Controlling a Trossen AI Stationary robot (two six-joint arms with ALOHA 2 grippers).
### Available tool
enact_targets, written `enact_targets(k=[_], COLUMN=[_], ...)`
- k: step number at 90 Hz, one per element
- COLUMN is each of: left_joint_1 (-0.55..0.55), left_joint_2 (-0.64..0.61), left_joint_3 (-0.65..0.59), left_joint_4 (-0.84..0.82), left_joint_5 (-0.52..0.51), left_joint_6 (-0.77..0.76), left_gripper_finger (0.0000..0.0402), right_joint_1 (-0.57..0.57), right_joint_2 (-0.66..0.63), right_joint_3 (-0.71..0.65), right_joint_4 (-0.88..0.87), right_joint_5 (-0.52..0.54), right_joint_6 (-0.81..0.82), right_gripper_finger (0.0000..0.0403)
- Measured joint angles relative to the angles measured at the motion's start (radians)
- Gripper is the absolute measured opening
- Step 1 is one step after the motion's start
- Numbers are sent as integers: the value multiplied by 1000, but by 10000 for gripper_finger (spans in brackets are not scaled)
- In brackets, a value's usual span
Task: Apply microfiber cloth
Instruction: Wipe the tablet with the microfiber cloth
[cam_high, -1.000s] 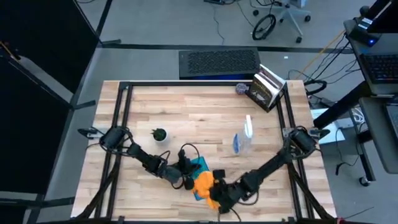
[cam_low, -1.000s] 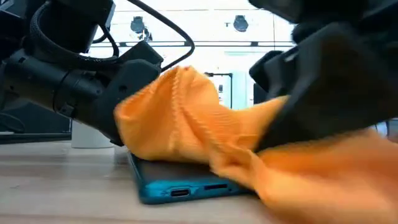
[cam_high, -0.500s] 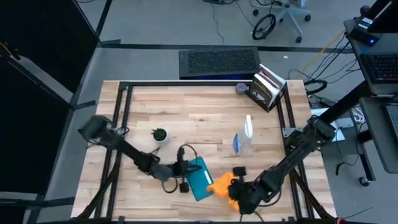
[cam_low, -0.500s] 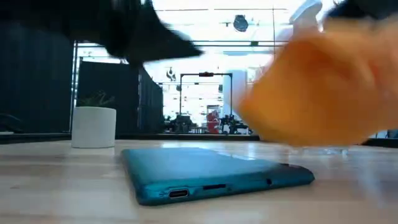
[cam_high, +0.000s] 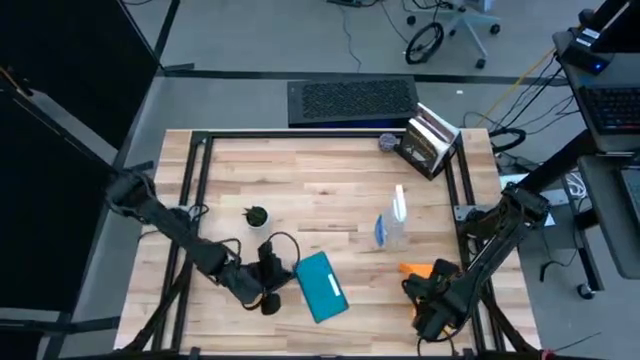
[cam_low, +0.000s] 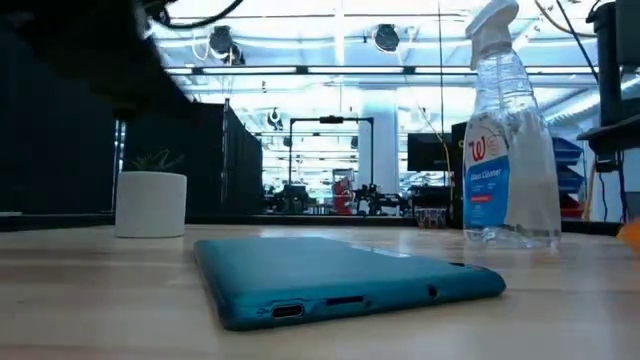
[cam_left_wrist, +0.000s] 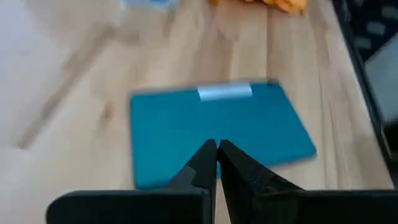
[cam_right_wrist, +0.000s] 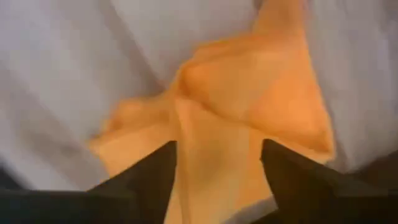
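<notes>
The orange microfiber cloth (cam_high: 416, 268) lies bunched on the table to the right of the teal tablet (cam_high: 322, 287), partly hidden under my right gripper (cam_high: 422, 283). In the right wrist view this gripper (cam_right_wrist: 217, 180) is open, its fingers standing on either side of the cloth (cam_right_wrist: 236, 112). My left gripper (cam_high: 268, 290) is shut and hovers just left of the tablet, fingertips (cam_left_wrist: 216, 149) pointing at the tablet (cam_left_wrist: 217, 121). The tablet (cam_low: 340, 275) lies flat on the wood with nothing on it. My right gripper stands open over the cloth's bunched middle (cam_right_wrist: 211, 143), coming at it from above. Whether its fingers touch the fabric I cannot tell. The cloth lies slack on the table.
A clear spray bottle (cam_high: 393, 228) stands behind the cloth, and a small white plant pot (cam_high: 258, 215) behind the left gripper. Books (cam_high: 430, 140) sit at the far edge, and a keyboard on a separate desk at the right. Bare wood lies between the pot and the bottle.
My right gripper has pulled the cloth off the tablet and carried it toward the table's right edge, where it now lies bunched. My left gripper has drawn back from the tablet toward the left edge. The tablet has stayed in place and is now uncovered.
</notes>
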Motion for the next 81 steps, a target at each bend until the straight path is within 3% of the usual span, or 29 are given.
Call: enact_targets(k=[12,18,35,44,52,68,81], left_joint_1=[-4,-4,-5,-4,-6,3,20], left_joint_2=[51,80,144,181,222,319,353], left_joint_3=[2,2,2,2,2,9,34], left_joint_4=[38,40,127,146,184,307,314], left_joint_5=[20,38,72,90,93,90,86], left_joint_6=[-1,-1,-1,-1,-1,1,1], left_gripper_finger=[3,3,3,3,3,3,3], right_joint_1=[-44,-101,-292,-369,-409,-435,-434], right_joint_2=[-13,-7,36,42,42,87,162], right_joint_3=[-5,-30,-182,-270,-325,-343,-341], right_joint_4=[219,380,833,988,1101,1182,1227], right_joint_5=[399,480,311,180,127,107,99], right_joint_6=[-39,-111,-264,-276,-249,-222,-168], right_gripper_finger=[260,262,263,263,263,263,263])
